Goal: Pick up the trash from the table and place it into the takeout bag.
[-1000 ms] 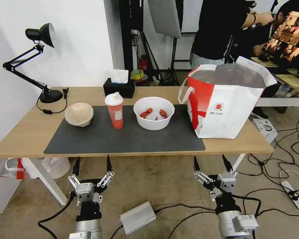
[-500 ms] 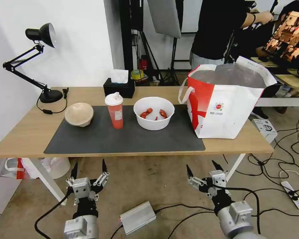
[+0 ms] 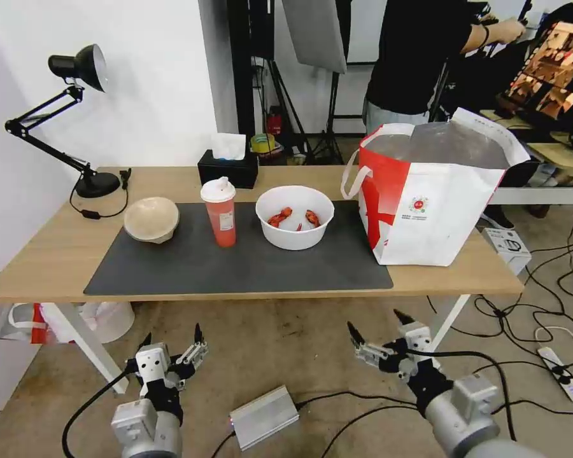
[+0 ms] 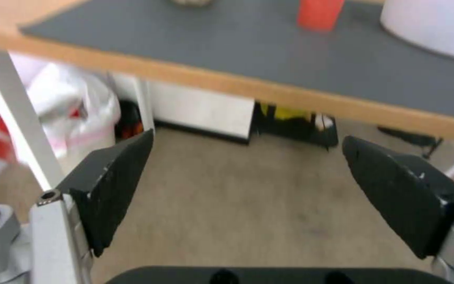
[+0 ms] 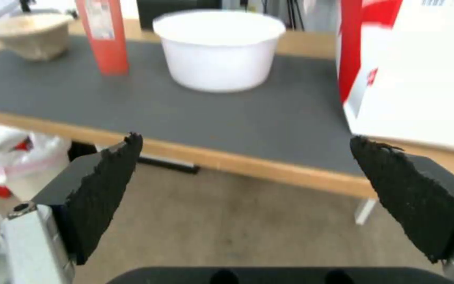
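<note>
On the table (image 3: 44,254), on its dark grey mat (image 3: 235,267), stand the trash items: a beige pulp bowl (image 3: 151,219), a tall red cup with a white lid (image 3: 219,212) and a white round bowl with red scraps (image 3: 295,217). The white-and-red takeout bag (image 3: 426,197) stands open at the table's right end. My left gripper (image 3: 172,336) and right gripper (image 3: 375,322) hang open and empty below the table's front edge, over the floor. The right wrist view faces the white bowl (image 5: 220,49), the cup (image 5: 103,37), the pulp bowl (image 5: 31,34) and the bag (image 5: 416,75).
A black desk lamp (image 3: 76,114) and a black tissue box (image 3: 228,164) stand at the table's back. A silver box (image 3: 263,416) and cables (image 3: 541,356) lie on the floor. A thin plastic bag (image 3: 25,321) sits by the white table leg (image 3: 86,343).
The left gripper has dropped lower and both have drawn back toward me, away from the table edge; the right one has tilted leftward. The things on the table have not moved.
</note>
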### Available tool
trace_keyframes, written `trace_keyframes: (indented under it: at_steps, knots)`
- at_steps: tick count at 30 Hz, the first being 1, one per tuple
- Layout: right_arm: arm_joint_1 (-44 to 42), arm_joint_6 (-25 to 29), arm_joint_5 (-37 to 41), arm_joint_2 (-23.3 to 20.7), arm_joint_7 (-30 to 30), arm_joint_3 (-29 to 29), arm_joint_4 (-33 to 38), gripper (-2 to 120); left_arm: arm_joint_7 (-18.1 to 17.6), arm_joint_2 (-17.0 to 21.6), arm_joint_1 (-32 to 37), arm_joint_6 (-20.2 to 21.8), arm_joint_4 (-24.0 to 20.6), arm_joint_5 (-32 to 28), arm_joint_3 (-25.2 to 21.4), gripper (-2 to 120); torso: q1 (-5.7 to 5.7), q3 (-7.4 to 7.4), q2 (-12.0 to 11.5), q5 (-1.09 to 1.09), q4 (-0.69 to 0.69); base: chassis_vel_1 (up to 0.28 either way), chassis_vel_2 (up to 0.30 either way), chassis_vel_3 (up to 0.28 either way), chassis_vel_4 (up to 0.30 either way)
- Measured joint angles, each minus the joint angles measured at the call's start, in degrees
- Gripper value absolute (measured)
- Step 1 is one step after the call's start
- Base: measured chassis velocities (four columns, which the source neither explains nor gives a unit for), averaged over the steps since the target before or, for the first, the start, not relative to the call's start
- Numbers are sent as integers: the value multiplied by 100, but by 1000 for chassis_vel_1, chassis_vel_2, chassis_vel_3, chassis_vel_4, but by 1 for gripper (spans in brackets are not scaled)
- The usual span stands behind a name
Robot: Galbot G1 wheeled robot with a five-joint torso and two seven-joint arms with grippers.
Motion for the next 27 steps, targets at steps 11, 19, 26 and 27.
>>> trace_keyframes:
  at_steps: [11, 19, 26, 27]
  knots:
    - [44, 268, 327, -80, -51, 66, 184, 100, 232, -379, 152, 1560, -465, -658, -236, 97, 0, 0, 0, 1, 0, 0, 0, 0, 0]
    - [2, 344, 337, -110, -55, 80, 225, 100, 264, -432, 173, 1780, -527, -750, -268, 97, 0, 0, 0, 1, 0, 0, 0, 0, 0]
    - [-11, 404, 331, -118, -66, 71, 226, 100, 362, -432, 186, 1462, -550, -724, -295, 97, 0, 0, 0, 1, 0, 0, 0, 0, 0]
    - [-11, 406, 330, -122, -69, 67, 225, 100, 397, -430, 191, 1341, -550, -707, -301, 97, 0, 0, 0, 0, 0, 0, 0, 0, 0]
